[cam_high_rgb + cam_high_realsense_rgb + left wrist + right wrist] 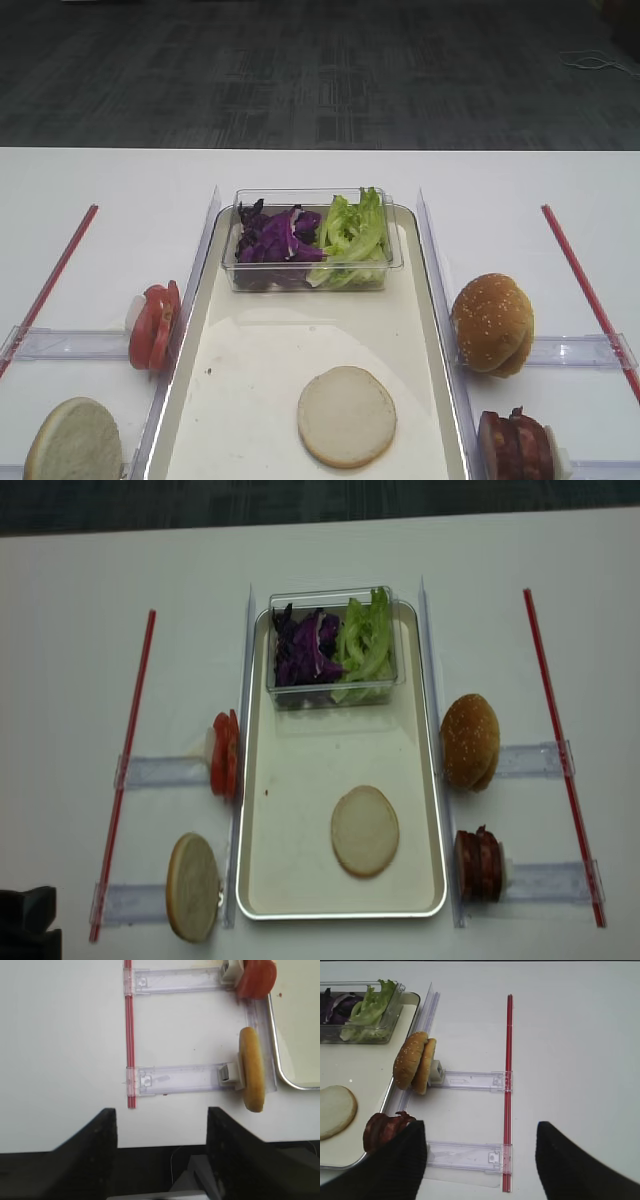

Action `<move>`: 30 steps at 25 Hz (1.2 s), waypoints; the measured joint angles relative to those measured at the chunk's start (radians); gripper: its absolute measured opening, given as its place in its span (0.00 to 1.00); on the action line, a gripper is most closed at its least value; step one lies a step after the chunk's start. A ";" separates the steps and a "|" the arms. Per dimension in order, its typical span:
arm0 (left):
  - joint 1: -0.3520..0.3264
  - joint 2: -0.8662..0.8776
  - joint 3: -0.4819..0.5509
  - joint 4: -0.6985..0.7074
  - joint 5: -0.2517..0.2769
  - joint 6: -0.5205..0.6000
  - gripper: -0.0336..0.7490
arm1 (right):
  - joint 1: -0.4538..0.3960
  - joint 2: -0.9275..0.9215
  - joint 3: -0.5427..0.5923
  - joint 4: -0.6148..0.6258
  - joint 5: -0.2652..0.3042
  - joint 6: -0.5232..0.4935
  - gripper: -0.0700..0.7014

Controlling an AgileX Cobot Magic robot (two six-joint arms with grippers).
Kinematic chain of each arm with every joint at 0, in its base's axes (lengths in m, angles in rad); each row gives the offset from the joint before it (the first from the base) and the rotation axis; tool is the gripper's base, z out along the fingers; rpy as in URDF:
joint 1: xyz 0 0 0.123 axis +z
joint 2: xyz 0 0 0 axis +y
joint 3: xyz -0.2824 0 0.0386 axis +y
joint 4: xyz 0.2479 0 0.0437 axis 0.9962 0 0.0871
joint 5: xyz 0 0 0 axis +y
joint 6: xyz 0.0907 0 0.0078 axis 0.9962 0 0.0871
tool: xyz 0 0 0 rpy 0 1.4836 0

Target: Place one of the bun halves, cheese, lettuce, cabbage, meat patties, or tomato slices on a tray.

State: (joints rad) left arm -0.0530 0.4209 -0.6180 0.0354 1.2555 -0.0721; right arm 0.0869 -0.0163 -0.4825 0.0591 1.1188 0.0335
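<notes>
One bun half [346,415] lies flat on the cream tray [250,350]. The other bun half [251,1070] stands on edge left of the tray. My left gripper [161,1115] is open and empty, back at the table's front edge. Tomato slices [153,325] stand beside the tray's left rim. My right gripper [480,1130] is open and empty, held up well away from the rails and the meat patties [382,1130]. Cabbage [277,240] and lettuce [352,235] fill a clear box at the tray's far end. No cheese is in view.
A sesame-seeded bun [492,323] stands on edge right of the tray. Clear plastic rails [470,1080] and red strips [509,1085] lie on the white table on both sides. The table's front edge [160,1146] runs just under my left gripper.
</notes>
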 joint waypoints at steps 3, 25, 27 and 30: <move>0.000 -0.043 0.000 0.002 0.002 0.000 0.57 | 0.000 0.000 0.000 0.000 0.000 0.000 0.71; 0.000 -0.248 0.000 0.007 -0.010 0.000 0.57 | 0.000 0.000 0.000 0.000 0.000 0.000 0.71; 0.000 -0.251 0.000 0.016 -0.020 0.000 0.57 | 0.000 0.000 0.000 0.000 0.000 -0.002 0.71; 0.000 -0.251 0.000 0.023 -0.048 0.000 0.57 | 0.000 0.000 0.000 0.000 0.000 -0.006 0.71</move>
State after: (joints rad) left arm -0.0530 0.1699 -0.6180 0.0580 1.2077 -0.0721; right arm 0.0869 -0.0163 -0.4825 0.0591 1.1188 0.0279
